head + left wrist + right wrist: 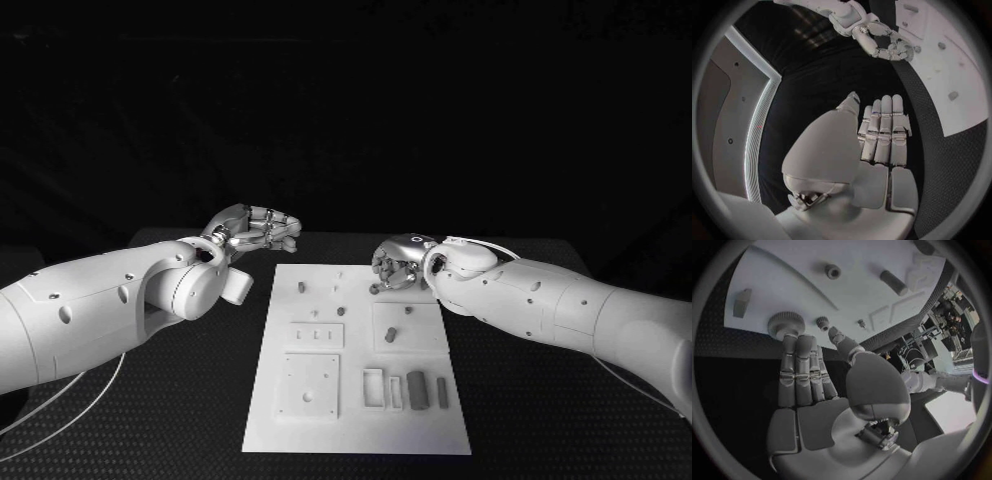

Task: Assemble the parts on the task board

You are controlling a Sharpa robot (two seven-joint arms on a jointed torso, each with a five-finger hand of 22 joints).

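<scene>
Task board (pixel 361 415): flat white rectangular plate, smooth, centred on the black textured table (pixel 173 420). Small grey parts on it: 2 dark bars (pixel 418 390) near the front edge, short pegs toward the far end. Right hand (pixel 397 265), silver, over the board's far right corner, fingers bent and together beside a knurled gear (pixel 786 324), holding nothing. Left hand (pixel 257 230) off the board's far left corner, empty, fingers extended.

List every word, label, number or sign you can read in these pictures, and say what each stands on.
None can be read. The task board, its parts, the left hand and the right hand bear no legible text; the clutter at the right wrist view's rim is too small to read.
</scene>
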